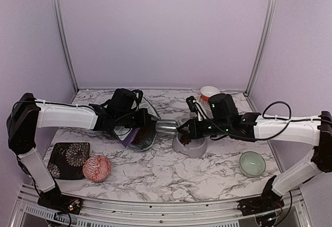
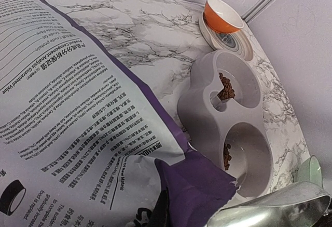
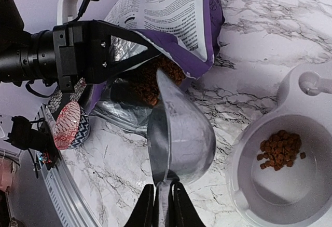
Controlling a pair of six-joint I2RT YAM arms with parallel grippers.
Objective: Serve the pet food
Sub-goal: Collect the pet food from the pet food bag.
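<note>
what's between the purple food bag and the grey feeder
The metal scoop, held in the right fingers, hangs between bag and feeder; the right wrist view shows it best.

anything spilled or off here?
No spill visible: the pet food sits only in the bowls of the grey feeder and inside the purple bag. Only oddity: the bag's opened edge looks ragged, torn unevenly. The right gripper pinches the metal scoop by its handle.
</note>
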